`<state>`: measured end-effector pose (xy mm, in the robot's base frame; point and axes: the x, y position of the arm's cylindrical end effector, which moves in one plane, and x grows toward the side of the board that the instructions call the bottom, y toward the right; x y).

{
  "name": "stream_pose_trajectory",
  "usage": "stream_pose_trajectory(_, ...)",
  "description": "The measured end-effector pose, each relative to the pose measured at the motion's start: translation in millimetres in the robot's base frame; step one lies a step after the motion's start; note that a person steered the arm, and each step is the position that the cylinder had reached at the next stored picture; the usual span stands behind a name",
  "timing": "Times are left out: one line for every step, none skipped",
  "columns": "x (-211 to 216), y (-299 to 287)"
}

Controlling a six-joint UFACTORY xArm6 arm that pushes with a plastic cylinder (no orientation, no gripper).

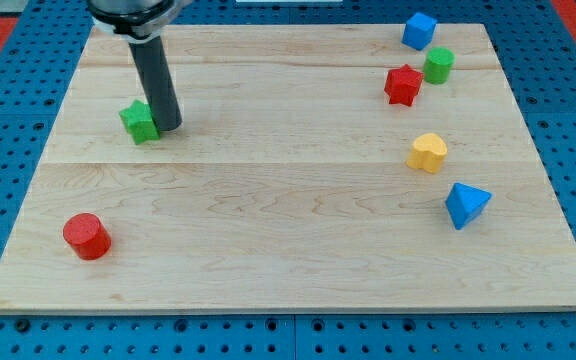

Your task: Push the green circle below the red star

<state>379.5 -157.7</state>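
The green circle [439, 65] is a short green cylinder near the view's top right. It stands just to the right of and slightly above the red star [402, 85], almost touching it. My tip [166, 126] is far away at the view's upper left, right beside a green star-shaped block [139, 121], touching its right side.
A blue cube [419, 30] lies at the view's top right above the green circle. A yellow heart [428, 152] and a blue triangle [465, 205] lie below the red star. A red cylinder [87, 236] sits at the lower left. The wooden board [288, 220] rests on a blue pegboard.
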Motion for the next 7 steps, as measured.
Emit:
stream_pose_trajectory(-1,-31)
stream_pose_trajectory(-1,-26)
stream_pose_trajectory(-1,-18)
stream_pose_trajectory(-2,-2)
stream_pose_trajectory(-23,56)
stream_pose_trajectory(-57,116)
stream_pose_trajectory(-81,150)
